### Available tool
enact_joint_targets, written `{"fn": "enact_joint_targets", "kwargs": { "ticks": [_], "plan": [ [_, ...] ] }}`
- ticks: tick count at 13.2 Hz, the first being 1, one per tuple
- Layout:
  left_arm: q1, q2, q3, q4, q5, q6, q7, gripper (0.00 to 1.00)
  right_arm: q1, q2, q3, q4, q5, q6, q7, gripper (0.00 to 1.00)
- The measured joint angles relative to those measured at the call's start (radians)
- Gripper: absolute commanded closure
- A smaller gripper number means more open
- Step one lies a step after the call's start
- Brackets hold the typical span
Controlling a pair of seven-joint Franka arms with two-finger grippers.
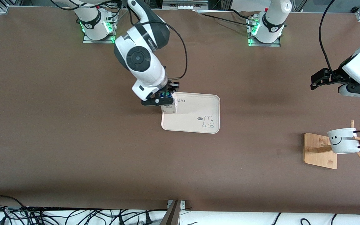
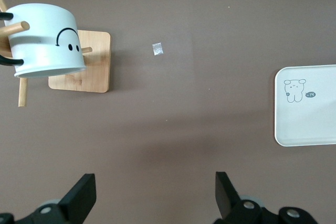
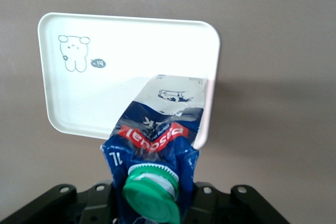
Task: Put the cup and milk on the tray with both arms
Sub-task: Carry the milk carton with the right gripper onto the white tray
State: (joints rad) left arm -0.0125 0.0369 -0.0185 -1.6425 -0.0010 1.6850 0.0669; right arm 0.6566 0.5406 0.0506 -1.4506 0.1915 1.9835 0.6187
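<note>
Brown matting covers the whole table [image 1: 73, 150], and along the edge nearest the front camera I see a tangle of black cables [image 1: 42, 215].

Working away from that edge, I first meet the wooden stand [image 1: 320, 151] toward the left arm's end of the table, its square base flat on the mat and its pegs sticking out. The cup [image 1: 344, 140] hangs tilted on one of those pegs: a small white mug with a black smiley face on its side and a black handle hooked over the peg.

Farther from the camera, around the middle of the table, lies the tray [image 1: 198, 125], cream, rectangular with rounded corners, a small rabbit drawing near one corner and lettering near the opposite edge. The milk [image 1: 169, 108], still being carried, is at the tray's edge toward the right arm's end; from the right wrist view I see a gable-top carton in dark blue and white with a red band and a round green cap. I cannot tell whether its base touches the tray. The right gripper [image 1: 161, 100] is clamped on the carton's top.

The left gripper [image 1: 322, 79] hangs over bare mat, above and apart from the stand, its fingers [image 2: 84, 195] spread wide and holding nothing; that arm waits.
</note>
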Motion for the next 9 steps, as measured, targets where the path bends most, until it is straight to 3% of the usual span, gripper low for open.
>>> {"fn": "enact_joint_targets", "kwargs": {
  "ticks": [6,9],
  "plan": [
    [0.0,0.0,0.0,0.0,0.0,-0.003,0.0,0.0,0.014,0.06,-0.015,0.013,0.0,0.053,0.008,0.67],
    [0.002,0.0,0.002,0.0,0.0,-0.023,0.0,0.0,0.014,0.079,-0.015,0.013,-0.009,0.074,0.008,0.55]
  ]
}}
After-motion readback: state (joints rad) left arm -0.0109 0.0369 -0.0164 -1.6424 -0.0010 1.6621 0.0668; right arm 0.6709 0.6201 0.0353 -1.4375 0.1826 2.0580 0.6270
